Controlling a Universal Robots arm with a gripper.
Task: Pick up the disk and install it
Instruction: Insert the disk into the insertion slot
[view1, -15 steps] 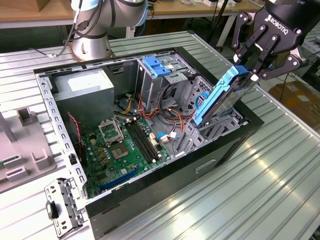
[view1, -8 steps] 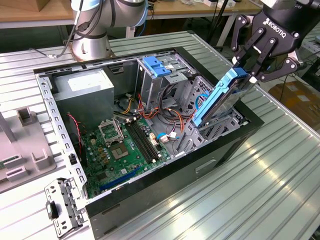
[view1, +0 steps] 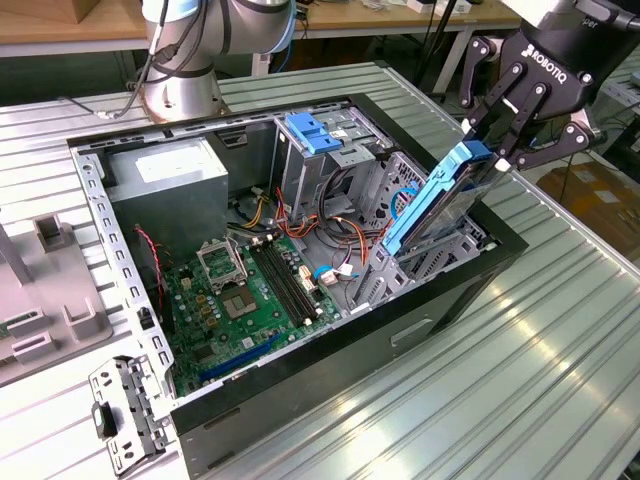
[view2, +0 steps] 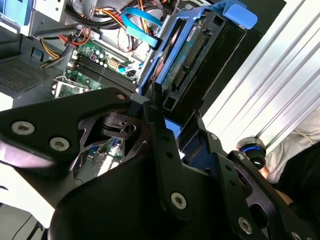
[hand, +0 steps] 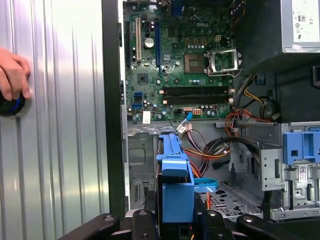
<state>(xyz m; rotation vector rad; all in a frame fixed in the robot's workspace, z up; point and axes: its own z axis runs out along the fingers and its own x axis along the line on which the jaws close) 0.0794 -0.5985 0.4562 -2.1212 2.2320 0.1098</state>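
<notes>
Disk (view1: 437, 205): you have it tilted, its lower end down in the drive bay at the front corner of the open computer case (view1: 440, 305), its upper end raised above the case rim toward the exterior view's right. A light-blue side rail runs along its upper edge. The second wrist view shows its circuit-board side.

Your gripper (view1: 492, 150) is clamped on the disk's upper end.

Inside the case:
- the green motherboard (view1: 250, 290) lies flat beside the bay
- the grey power-supply box (view1: 165, 175) sits at the far corner
- a blue bracket (view1: 313, 132) sits on top of the metal cage (view1: 340, 165)
- orange and blue cables (view1: 335, 240) run between cage and bay

The case sits on the ribbed metal bench (view1: 530, 400). In the first wrist view a hand (hand: 12, 75) rests on a round black knob (hand: 12, 106) on the bench, well apart from the case
</notes>
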